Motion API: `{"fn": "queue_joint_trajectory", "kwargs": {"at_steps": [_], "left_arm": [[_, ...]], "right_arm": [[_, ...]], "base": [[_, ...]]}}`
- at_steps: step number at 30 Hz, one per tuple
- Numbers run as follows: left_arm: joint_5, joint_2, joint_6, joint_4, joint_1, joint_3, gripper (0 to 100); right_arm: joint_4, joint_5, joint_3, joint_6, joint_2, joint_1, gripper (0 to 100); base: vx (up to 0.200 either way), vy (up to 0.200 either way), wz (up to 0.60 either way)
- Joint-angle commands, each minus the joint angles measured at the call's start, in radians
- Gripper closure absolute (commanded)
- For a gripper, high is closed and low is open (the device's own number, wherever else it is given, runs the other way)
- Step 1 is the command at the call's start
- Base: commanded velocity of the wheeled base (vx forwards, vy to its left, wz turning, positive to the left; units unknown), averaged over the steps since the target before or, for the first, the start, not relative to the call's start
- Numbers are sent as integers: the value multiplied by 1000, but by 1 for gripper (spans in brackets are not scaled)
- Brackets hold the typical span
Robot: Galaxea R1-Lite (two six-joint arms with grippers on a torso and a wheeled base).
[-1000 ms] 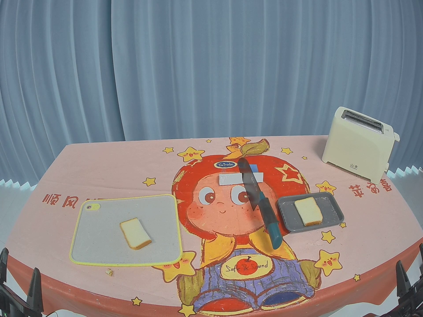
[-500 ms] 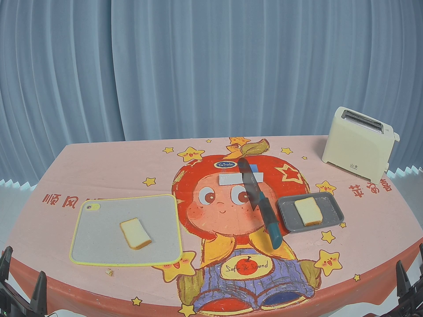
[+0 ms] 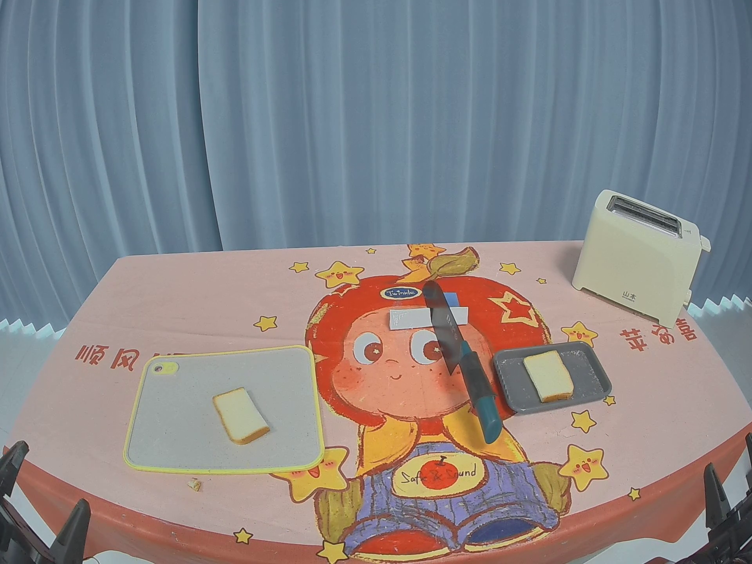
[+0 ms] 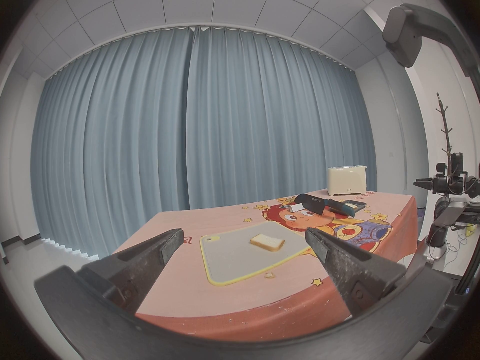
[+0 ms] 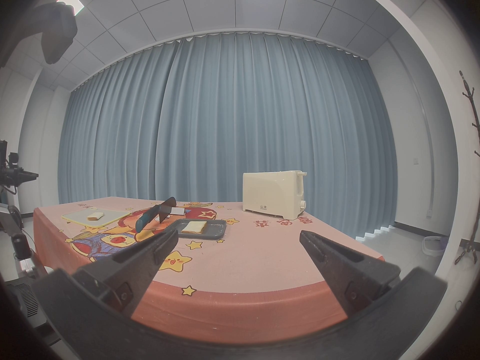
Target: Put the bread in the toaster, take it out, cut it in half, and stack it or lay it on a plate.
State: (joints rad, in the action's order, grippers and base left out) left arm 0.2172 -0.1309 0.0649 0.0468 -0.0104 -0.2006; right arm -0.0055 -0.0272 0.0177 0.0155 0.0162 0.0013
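One half slice of bread (image 3: 241, 415) (image 4: 267, 242) lies on the grey cutting board (image 3: 180, 440) with a yellow rim at the table's left. Another half slice (image 3: 548, 375) (image 5: 195, 227) lies flat in the dark grey tray-like plate (image 3: 594, 370). A knife (image 3: 462, 358) with a black blade and teal handle rests on a white block in the middle. The cream toaster (image 3: 638, 255) (image 5: 274, 193) stands at the far right with empty slots. My left gripper (image 3: 39, 499) (image 4: 245, 248) is open off the table's front left edge. My right gripper (image 3: 732, 483) (image 5: 239, 250) is open off the front right corner.
A bread crumb (image 3: 193, 484) lies just in front of the cutting board. The table carries a pink cartoon cloth (image 3: 235, 299) with bare room at the back left. A blue curtain hangs behind the table.
My left gripper has shifted and turned a little at the front left edge of the table. The bread, knife, plate and right gripper have stayed put.
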Motion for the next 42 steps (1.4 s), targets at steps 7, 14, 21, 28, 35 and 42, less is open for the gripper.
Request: {"fn": "queue_joint_trajectory", "kwargs": {"at_steps": [7,14,21,28,35,42], "left_arm": [[1,-116,53,2,0,-83,0],[5,-174,55,1,-5,-121,0],[68,-208,59,5,-6,-134,0],[91,-251,61,24,-5,-146,0],[93,-332,61,22,-6,-155,0],[93,-429,61,22,-6,-214,0]], "right_arm": [[-1,0,-18,0,-16,0,0],[-1,0,-18,0,-16,0,0],[-2,0,-18,0,-16,0,0],[-2,0,-18,-2,-16,0,0],[-2,0,-18,-6,-16,0,0],[-2,0,-18,-5,-16,-1,0]], "base": [[0,0,0],[0,0,0],[0,0,0],[0,0,0],[0,0,0],[0,0,0]]}}
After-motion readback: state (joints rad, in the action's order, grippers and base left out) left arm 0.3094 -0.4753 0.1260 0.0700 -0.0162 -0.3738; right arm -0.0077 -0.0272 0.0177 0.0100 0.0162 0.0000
